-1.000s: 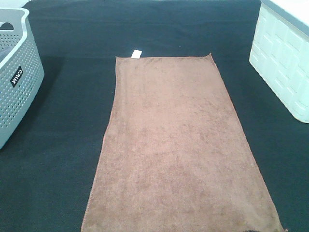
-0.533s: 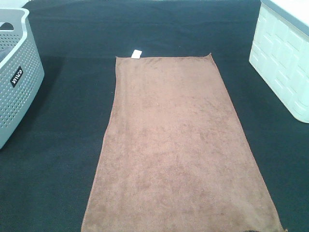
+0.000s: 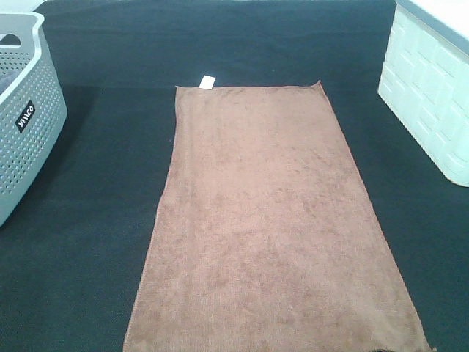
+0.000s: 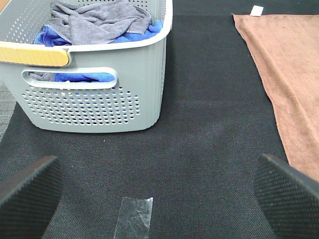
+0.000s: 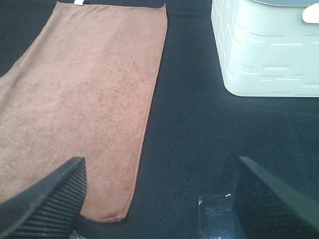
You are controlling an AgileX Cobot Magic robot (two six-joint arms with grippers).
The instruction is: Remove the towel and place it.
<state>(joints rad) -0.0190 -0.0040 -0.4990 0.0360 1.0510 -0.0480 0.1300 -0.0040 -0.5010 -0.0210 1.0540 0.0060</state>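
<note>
Two bins [image 3: 22,110] [image 3: 429,88] flank flat towel [image 3: 267,227].

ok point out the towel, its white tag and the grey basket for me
towel [image 3: 271,220], exterior high view, middle of the brown cloth
white tag [image 3: 207,81], exterior high view, centre of the tag at the towel's far corner
grey basket [image 4: 99,107], left wrist view, perforated side wall below the handle slot

Grey perforated basket [image 3: 26,110] at far left on the black-clothed tabletop [image 3: 95,242], holding grey cloth [image 4: 97,20] over blue cloth [image 4: 75,77]; white bin [image 3: 432,103] at far right; clear tape strips [image 4: 133,218] on the cloth
</note>
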